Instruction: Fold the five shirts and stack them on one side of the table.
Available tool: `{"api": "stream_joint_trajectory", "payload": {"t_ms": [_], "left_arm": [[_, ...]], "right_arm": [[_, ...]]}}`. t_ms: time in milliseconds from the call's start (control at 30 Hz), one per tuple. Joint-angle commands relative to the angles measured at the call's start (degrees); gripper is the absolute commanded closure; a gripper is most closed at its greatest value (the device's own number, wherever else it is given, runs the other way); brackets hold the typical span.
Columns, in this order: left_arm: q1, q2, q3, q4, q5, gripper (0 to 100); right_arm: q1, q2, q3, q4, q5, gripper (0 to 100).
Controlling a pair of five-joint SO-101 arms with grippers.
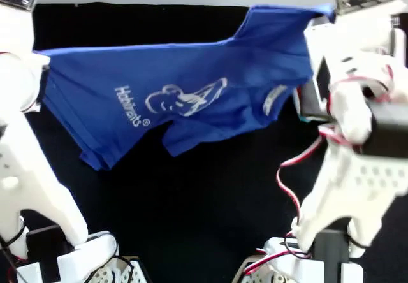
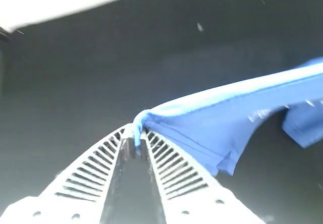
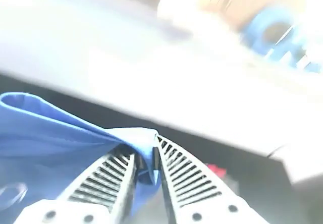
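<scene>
Smooth white plastic shells of my left arm (image 1: 25, 168) and right arm (image 1: 357, 168) frame the high view. Between them a blue shirt (image 1: 191, 98) of soft cloth with a white printed figure hangs stretched above the matte black table (image 1: 210, 219), its lower edge sagging in folds.

Left wrist view: my left gripper (image 2: 136, 135), ribbed and white, is clamped on a bunched corner of the shirt.

Right wrist view: my right gripper (image 3: 151, 151) pinches a pleated edge of the same shirt.
</scene>
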Motion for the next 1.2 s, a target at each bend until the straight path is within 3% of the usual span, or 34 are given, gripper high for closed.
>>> {"api": "stream_joint_trajectory", "payload": {"t_ms": [0, 300, 500, 833, 1167], "left_arm": [[-1.36, -1.8, -5.67, 0.18, 0.62, 99], [-4.53, -1.8, -15.52, 0.18, 0.62, 99], [-4.62, -1.63, -19.03, 0.26, 0.62, 99], [-4.53, -2.33, -17.01, 1.05, 0.7, 99], [-4.26, -15.78, -18.15, 1.05, 0.7, 99]], "right_arm": [[1.01, -1.89, -8.84, -0.84, 0.79, 99.3], [1.1, -2.07, -23.6, -3.56, 0.88, 99.3], [5.76, -2.07, -25.01, -9.98, 0.88, 99.3], [5.67, -4.62, -26.33, -4.79, 0.62, 99.3], [5.58, -15.34, -26.33, -3.12, 0.79, 99.3]]}}
